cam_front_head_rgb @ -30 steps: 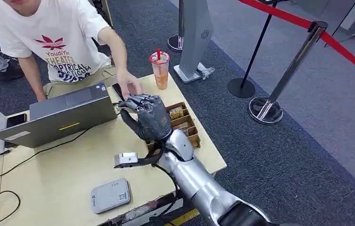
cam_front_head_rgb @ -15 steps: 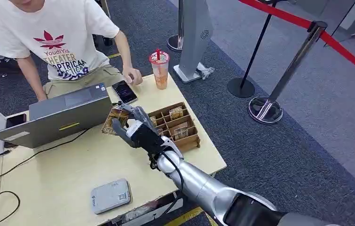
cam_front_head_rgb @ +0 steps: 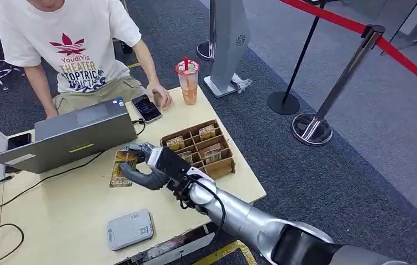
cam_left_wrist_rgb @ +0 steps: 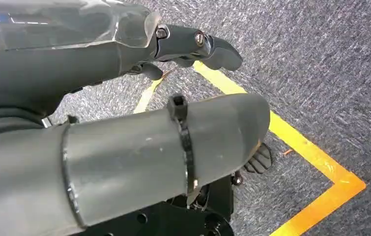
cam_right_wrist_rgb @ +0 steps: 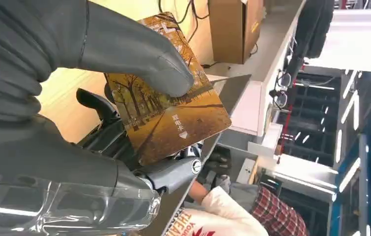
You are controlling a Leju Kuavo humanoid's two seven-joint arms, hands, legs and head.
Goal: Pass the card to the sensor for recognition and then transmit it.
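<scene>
Right hand pinches the card, thumb pressed on its face, over the tabletop. Sensor lies near, below the hand toward the table edge. Left hand hangs over carpet, fingers curled, holding nothing.

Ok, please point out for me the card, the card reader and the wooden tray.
card [cam_right_wrist_rgb: 173,123], right wrist view, middle of its printed face.
card reader [cam_front_head_rgb: 130,229], head view, centre of its grey top.
wooden tray [cam_front_head_rgb: 225,165], head view, its front wall.
</scene>
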